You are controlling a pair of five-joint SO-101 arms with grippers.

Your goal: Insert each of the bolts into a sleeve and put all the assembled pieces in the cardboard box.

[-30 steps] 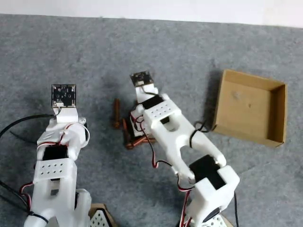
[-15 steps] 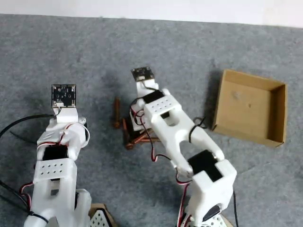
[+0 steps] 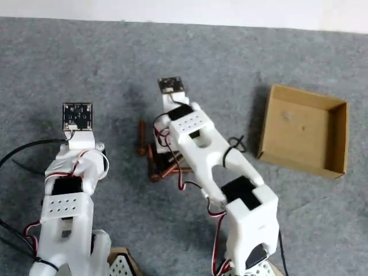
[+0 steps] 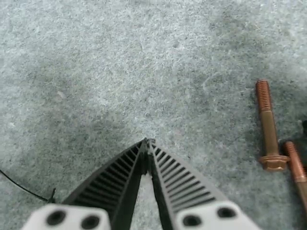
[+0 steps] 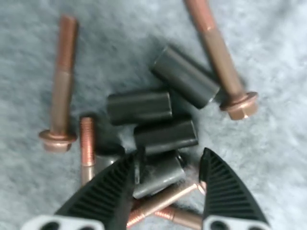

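Note:
My right gripper (image 5: pixel 172 152) is open and hangs low over a heap of dark sleeves and copper bolts. One sleeve (image 5: pixel 159 173) lies between its fingers, untouched as far as I can tell. Three more sleeves (image 5: pixel 165 135) (image 5: pixel 139 106) (image 5: pixel 184 76) lie just beyond the tips. Long bolts (image 5: pixel 60 81) (image 5: pixel 220 57) flank the heap, and others (image 5: pixel 163 199) lie under the fingers. In the high view the heap (image 3: pixel 163 168) sits beneath the right arm's wrist. My left gripper (image 4: pixel 147 142) is shut on nothing over bare carpet, with a bolt (image 4: pixel 266 127) lying off to its side.
The open cardboard box (image 3: pixel 336 138) stands on the carpet at the right of the high view, apart from the arm. One bolt (image 3: pixel 141 137) lies alone between the two arms. Grey carpet stretches free at the back.
The right arm has crept toward the back and very slightly to the left over the heap of parts. The left arm has kept still.

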